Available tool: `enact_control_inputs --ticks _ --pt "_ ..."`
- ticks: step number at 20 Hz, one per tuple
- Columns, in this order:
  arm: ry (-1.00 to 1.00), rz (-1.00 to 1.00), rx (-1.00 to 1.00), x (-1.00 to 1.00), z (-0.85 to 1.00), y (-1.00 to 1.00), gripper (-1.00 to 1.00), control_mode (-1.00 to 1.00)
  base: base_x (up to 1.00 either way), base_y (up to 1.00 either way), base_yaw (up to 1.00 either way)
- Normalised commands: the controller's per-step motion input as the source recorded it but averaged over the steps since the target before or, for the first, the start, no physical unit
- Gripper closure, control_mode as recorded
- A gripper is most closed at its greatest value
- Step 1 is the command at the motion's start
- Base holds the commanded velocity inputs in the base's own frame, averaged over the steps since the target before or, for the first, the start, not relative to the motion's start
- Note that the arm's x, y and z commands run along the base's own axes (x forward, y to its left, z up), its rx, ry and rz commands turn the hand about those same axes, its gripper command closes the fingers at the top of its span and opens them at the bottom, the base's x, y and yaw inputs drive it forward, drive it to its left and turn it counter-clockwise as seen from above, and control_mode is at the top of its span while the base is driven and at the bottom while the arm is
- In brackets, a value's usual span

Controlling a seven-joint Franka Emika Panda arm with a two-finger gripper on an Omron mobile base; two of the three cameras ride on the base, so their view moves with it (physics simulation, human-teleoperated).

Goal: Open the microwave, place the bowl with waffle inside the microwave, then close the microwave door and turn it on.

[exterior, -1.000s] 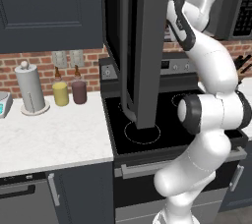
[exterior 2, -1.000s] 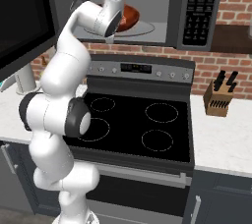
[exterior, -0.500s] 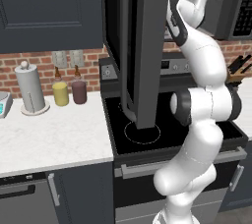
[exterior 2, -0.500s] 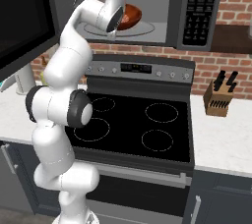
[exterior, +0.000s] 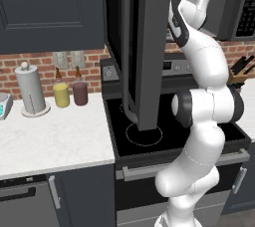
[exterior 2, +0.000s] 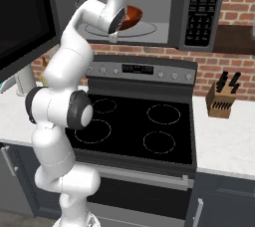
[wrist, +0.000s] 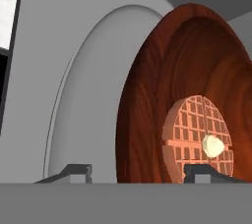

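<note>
The microwave (exterior 2: 199, 7) hangs above the stove with its light grey inside exposed. The microwave door (exterior: 149, 47) is swung wide open and stands edge-on in the left base view. On the round turntable (exterior 2: 144, 31) inside sits the reddish-brown bowl (exterior 2: 132, 17). My gripper (exterior 2: 115, 33) is at the bowl's near left edge. In the hand view the bowl (wrist: 162, 80) holds the waffle (wrist: 194, 134), which has a pale dab on top. My gripper (wrist: 140, 171) is open, with one fingertip on each side of the bowl's rim and a gap between the outer fingertip and the rim.
A black stove (exterior 2: 139, 121) lies below the microwave. A wooden knife block (exterior 2: 221, 99) stands on the counter to its right. A paper towel roll (exterior: 31, 91) and two jars (exterior: 69, 94) stand on the white counter (exterior: 55, 141) at left. The open door juts out over the stove's left side.
The jaws have spread apart and let go of the bowl's rim. The bowl stays on the turntable. The arm has shifted only slightly.
</note>
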Motion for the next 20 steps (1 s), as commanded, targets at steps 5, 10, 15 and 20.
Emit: enact_control_inputs --ticks 5,10,15,20 --pt "-0.1 -0.06 0.0 -0.13 0.06 0.0 -1.0 -1.0 0.0 0.0 0.0" --pt "-0.13 -0.11 0.0 -0.71 0.1 -0.02 -1.0 -1.0 0.0 0.0 0.0" --pt "-0.09 -0.12 0.0 -1.0 -0.03 -0.12 -1.0 -1.0 0.0 0.0 0.0" --pt "-0.28 -0.04 0.0 -1.0 0.0 -0.02 -1.0 -1.0 0.0 0.0 0.0"
